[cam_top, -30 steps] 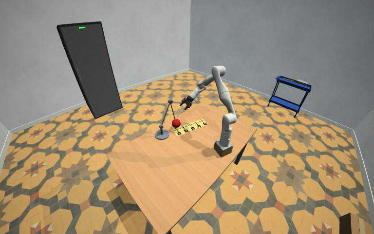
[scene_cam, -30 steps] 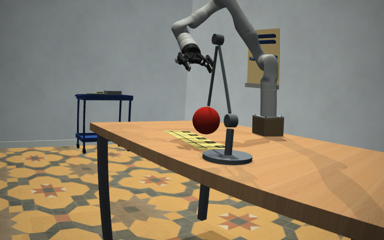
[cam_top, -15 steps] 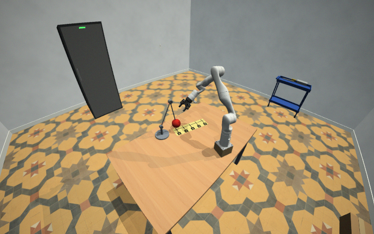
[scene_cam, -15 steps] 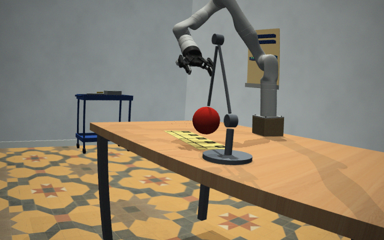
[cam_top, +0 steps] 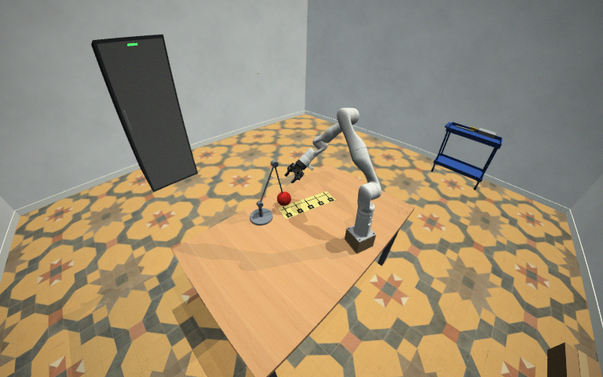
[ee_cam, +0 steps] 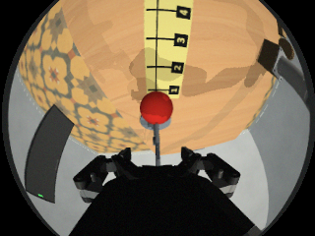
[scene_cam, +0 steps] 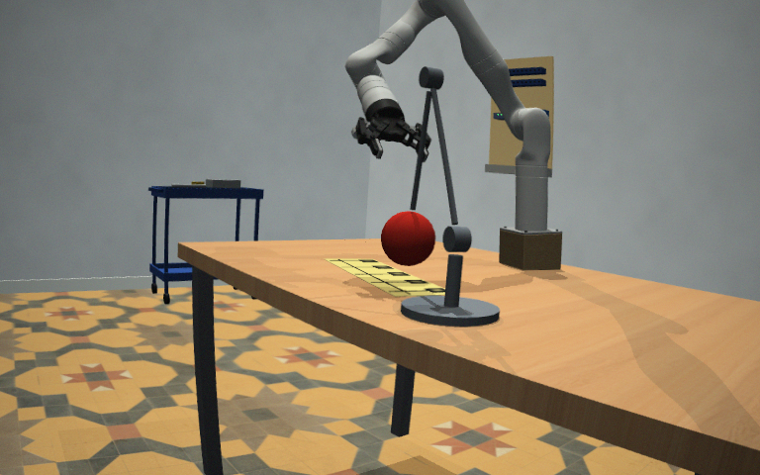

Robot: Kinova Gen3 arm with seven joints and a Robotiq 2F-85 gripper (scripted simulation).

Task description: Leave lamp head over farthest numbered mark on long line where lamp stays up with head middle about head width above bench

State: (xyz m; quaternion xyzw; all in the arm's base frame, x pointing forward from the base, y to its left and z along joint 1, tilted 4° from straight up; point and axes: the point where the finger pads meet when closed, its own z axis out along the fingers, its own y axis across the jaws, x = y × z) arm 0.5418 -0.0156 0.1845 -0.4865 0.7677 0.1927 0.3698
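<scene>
The lamp has a round grey base [cam_top: 261, 217] [scene_cam: 449, 311], two thin grey arms folded into a peak at an elbow joint [cam_top: 274, 163] [scene_cam: 430, 77], and a red ball head [cam_top: 283, 198] [scene_cam: 408, 237] [ee_cam: 157, 108]. The head hangs above the bench near the first mark of the yellow numbered strip [cam_top: 308, 204] [scene_cam: 389, 276] [ee_cam: 168, 33]. My gripper [cam_top: 295, 174] [scene_cam: 398, 144] [ee_cam: 156, 152] is open and empty. It hangs above the head, with the lamp's upper arm [ee_cam: 157, 145] running between its fingers in the wrist view.
The wooden bench [cam_top: 266, 276] [scene_cam: 607, 330] carries the robot's base block [cam_top: 359, 239] [scene_cam: 529, 248]. A blue cart [cam_top: 466, 147] [scene_cam: 203, 233] stands beyond the bench. A dark door [cam_top: 144, 110] stands upright by the far wall.
</scene>
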